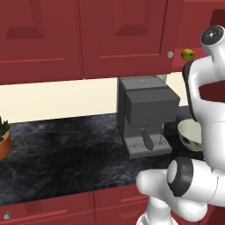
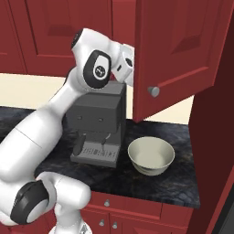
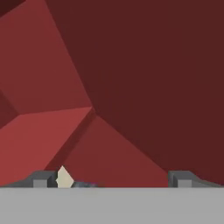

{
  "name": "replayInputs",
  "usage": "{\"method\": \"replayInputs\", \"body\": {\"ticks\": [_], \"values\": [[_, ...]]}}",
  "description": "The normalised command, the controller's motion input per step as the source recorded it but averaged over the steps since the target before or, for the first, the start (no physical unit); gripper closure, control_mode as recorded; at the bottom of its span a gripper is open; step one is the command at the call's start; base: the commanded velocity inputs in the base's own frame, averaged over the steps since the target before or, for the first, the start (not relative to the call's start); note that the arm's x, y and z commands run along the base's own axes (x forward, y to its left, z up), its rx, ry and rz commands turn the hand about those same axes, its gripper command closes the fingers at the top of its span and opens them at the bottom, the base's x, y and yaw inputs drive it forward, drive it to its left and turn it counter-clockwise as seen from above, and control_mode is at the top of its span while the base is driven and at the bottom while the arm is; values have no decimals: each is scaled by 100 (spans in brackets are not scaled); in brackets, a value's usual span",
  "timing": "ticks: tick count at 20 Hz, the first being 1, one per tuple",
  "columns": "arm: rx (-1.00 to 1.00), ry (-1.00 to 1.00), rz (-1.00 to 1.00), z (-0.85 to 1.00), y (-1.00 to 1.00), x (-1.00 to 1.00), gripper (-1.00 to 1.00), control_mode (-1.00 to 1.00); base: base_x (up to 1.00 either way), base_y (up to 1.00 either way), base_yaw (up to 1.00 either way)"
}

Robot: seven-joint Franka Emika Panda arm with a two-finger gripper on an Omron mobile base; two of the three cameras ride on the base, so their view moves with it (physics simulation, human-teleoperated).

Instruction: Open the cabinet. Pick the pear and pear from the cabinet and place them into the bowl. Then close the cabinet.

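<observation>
The cabinet's left door (image 1: 127,35) is closed, its silver knob (image 1: 170,54) at the lower right corner. The right door (image 2: 183,50) stands swung open toward me, with its own knob (image 2: 153,91). One yellow-green pear (image 1: 188,54) sits on the cabinet floor just right of the closed door. The cream bowl (image 2: 151,156) rests on the counter below the open door, right of the coffee machine; the arm partly hides the bowl (image 1: 189,132) in the left base view. My hand reaches up behind the open door. My gripper (image 3: 113,179) is open, facing bare red cabinet walls, nothing between its fingertips (image 3: 41,179).
A grey coffee machine (image 1: 145,114) stands on the dark marble counter (image 1: 66,149) under the cabinet. A potted plant (image 1: 3,136) sits at the counter's far left. Red drawers with small knobs (image 2: 106,203) run below. A dark red side panel (image 2: 212,137) bounds the right end.
</observation>
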Motion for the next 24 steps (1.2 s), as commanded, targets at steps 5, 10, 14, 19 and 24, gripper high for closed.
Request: {"method": "replayInputs", "body": {"ticks": [5, 10, 14, 19, 24], "values": [[-5, 0, -13, 0, -39, 0, -100, -100, 0, 0, 0], [-3, 0, -13, 0, -36, 0, -100, -100, 0, 0, 0], [-2, 0, -14, -3, -35, -6, -100, -100, 0, 0, 0], [-3, 1, -28, -1, -39, -24, -100, -100, 0, 0, 0], [-4, 3, -26, 0, -31, -9, -100, -100, 0, 0, 0]]}}
